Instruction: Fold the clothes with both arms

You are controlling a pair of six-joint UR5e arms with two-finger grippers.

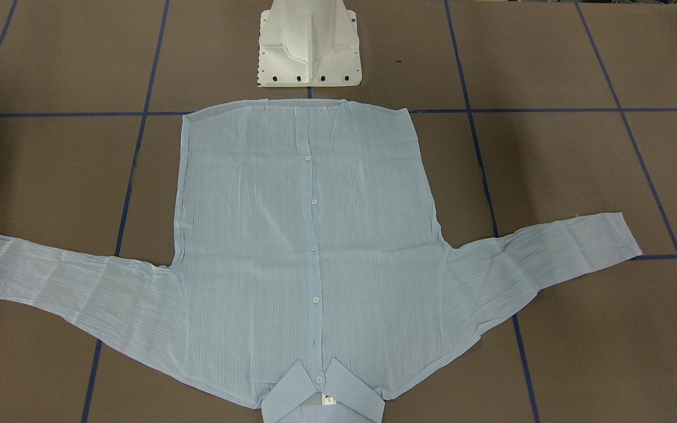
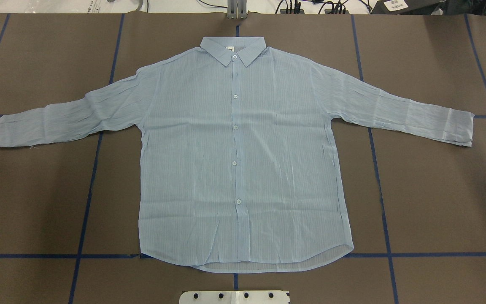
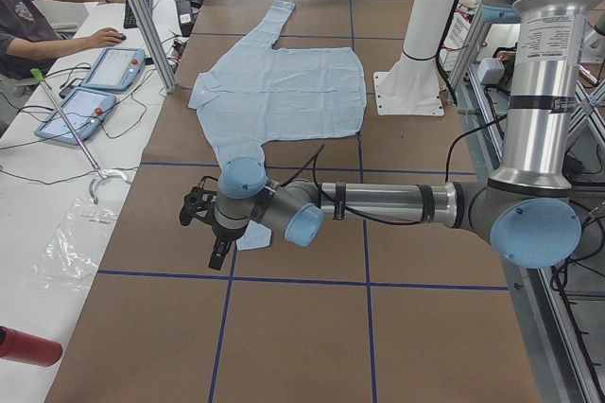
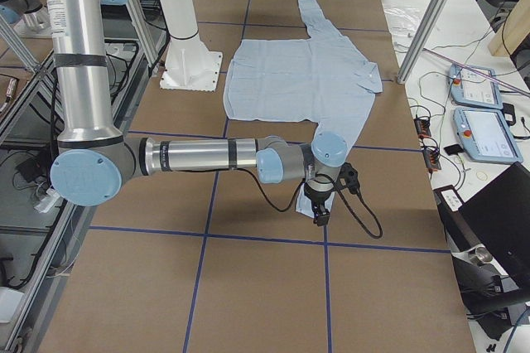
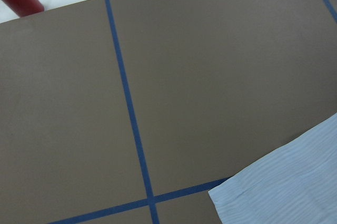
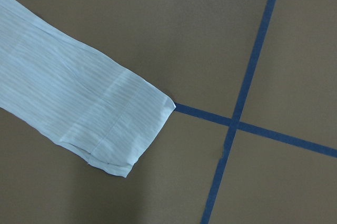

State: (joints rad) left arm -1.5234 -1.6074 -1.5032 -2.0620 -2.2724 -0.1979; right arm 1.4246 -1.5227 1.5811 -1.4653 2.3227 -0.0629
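The shirt (image 2: 234, 160) lies flat in the middle of the counter (image 2: 437, 190). Its hem (image 2: 268, 264) is by the robot's edge and its collar (image 2: 232, 48) by the far edge. The sleeves (image 2: 57, 120) are spread wide, ready for folding. The left arm (image 3: 378, 202) and right arm (image 4: 199, 156) each hover near a cuff (image 6: 126, 124). I cannot tell if their jaws are released or clenched.

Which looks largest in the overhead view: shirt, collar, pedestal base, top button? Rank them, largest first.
1. shirt
2. collar and pedestal base, about alike; the base is cropped by the frame
3. top button
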